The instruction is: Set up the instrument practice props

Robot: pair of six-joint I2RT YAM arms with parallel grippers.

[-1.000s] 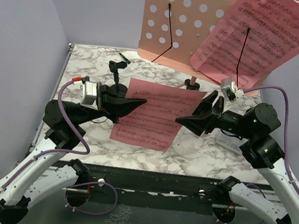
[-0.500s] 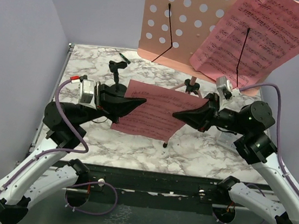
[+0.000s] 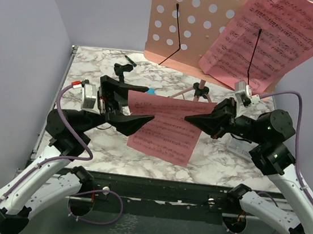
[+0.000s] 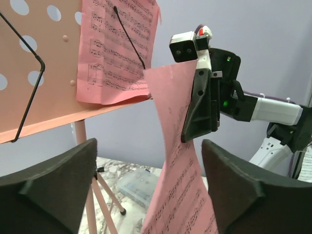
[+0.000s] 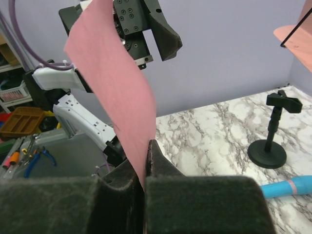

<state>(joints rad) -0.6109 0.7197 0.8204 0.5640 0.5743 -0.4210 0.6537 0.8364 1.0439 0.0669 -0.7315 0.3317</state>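
Changed since a second ago: left gripper (image 3: 149,103) jaws, then shut on the loose page (image 3: 163,132), now spread wide; right gripper (image 3: 187,118) jaws, then part open, now pressed together on that page's upper right edge; the page itself has shifted rightward and hangs steeper

Item 1, loose page: pink sheet music, printed face toward the top camera, held above the marble table (image 3: 88,68) by the right gripper alone. Contact between its lower edge and the table top cannot be told. In the left wrist view the page (image 4: 170,146) passes between the two spread fingers (image 4: 53,190), clear of both where it shows. In the right wrist view its plain back (image 5: 117,83) rises from the closed fingertips (image 5: 161,168).

Item 2, music stand (image 3: 179,23): salmon-pink, hole-punched desk, upright at the far side of the table.

Item 3, second page (image 3: 271,42): on the right half of the desk, behind a black wire retainer, tilted, overhanging the desk's right edge.

Item 4, light-blue stick (image 5: 292,186): lying flat on the table, near the small black stand (image 5: 270,141). From above only a sliver shows past the loose page's top edge.

Item 5, small black stand: round base, upright, left of the music stand's pole.

Item 6, clear box (image 3: 237,145): on the table beneath the right arm
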